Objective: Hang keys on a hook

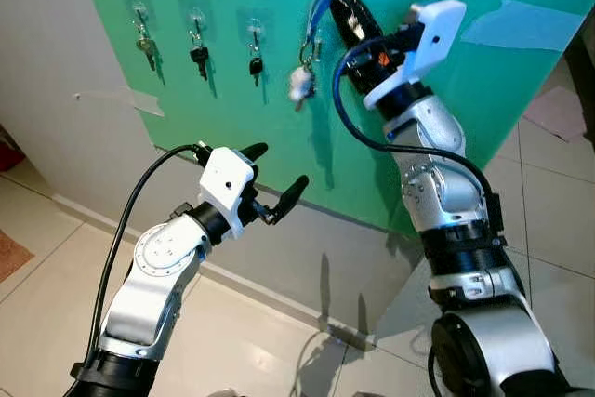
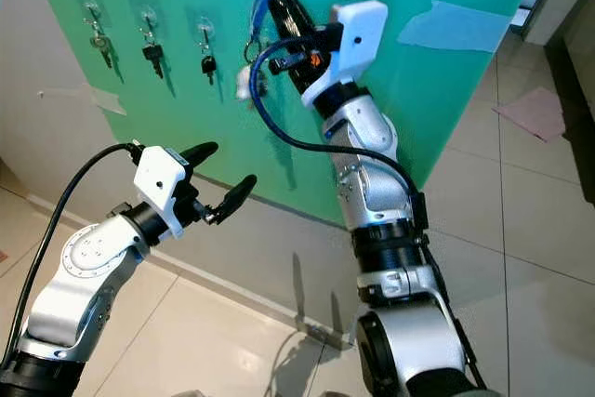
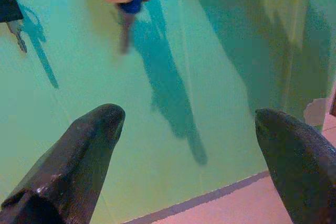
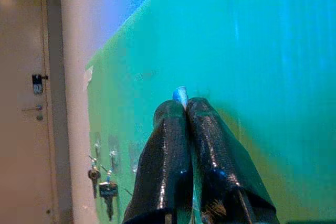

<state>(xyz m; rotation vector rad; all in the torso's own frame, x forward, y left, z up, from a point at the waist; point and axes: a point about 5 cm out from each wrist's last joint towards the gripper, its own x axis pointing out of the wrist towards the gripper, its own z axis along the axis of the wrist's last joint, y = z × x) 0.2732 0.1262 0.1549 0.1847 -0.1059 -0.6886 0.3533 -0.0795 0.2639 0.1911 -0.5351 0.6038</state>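
Pinching a blue fabric key strap (image 1: pixel 319 2), the right pincer (image 1: pixel 346 8) lifts it over a clear adhesive hook (image 1: pixel 317 36) on the green board (image 1: pixel 502 90); left pincer (image 1: pixel 277 177) hovers released.

no legible text, labels or numbers anywhere

I stand in a home hallway: a tiled floor (image 1: pixel 270 341), a pale wall (image 1: pixel 56 53) with a green board (image 1: pixel 521 81) of key hooks (image 1: pixel 196 18), and a door (image 4: pixel 23 103).
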